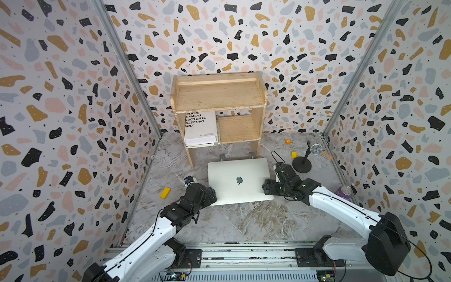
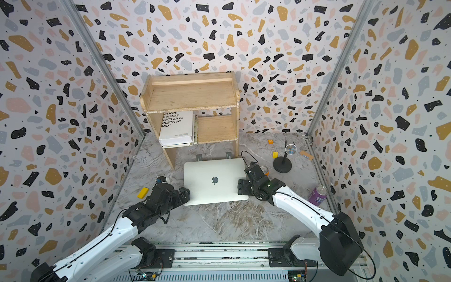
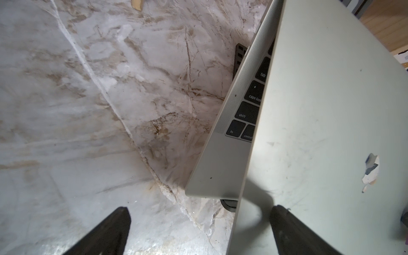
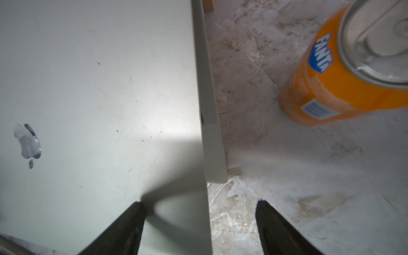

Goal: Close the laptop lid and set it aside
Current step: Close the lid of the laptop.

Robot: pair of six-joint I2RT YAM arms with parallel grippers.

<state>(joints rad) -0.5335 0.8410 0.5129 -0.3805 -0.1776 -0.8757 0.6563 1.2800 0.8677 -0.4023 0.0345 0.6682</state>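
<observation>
Left gripper [image 3: 201,208] is spread as wide as it goes with nothing in it, one finger over the laptop lid [image 1: 239,180] near its 7 o'clock corner and the other over bare table [image 1: 244,224]. The right gripper [image 4: 200,203] is the same deal at 4 o'clock, wide open and empty, straddling the lid's side edge. The laptop [image 3: 220,159] sits mid-table on a black stand [image 3: 239,59], and the lid is most of the way down but not shut, since keys peek out of the gap. My worry: nothing is actually clamped, so a push at the near corners could skid the whole thing off the stand. Shoving it toward 3 o'clock would likely bowl over the orange can [image 4: 331,88] just beside it. Count-wise: one laptop, two grippers, two cans (the purple can [image 1: 344,193] is out at 4 o'clock), two yellow blocks [image 1: 165,193], one orange block [image 1: 288,141], one microphone [image 1: 302,163], and one wooden shelf [image 1: 217,97] at 12 o'clock.
</observation>
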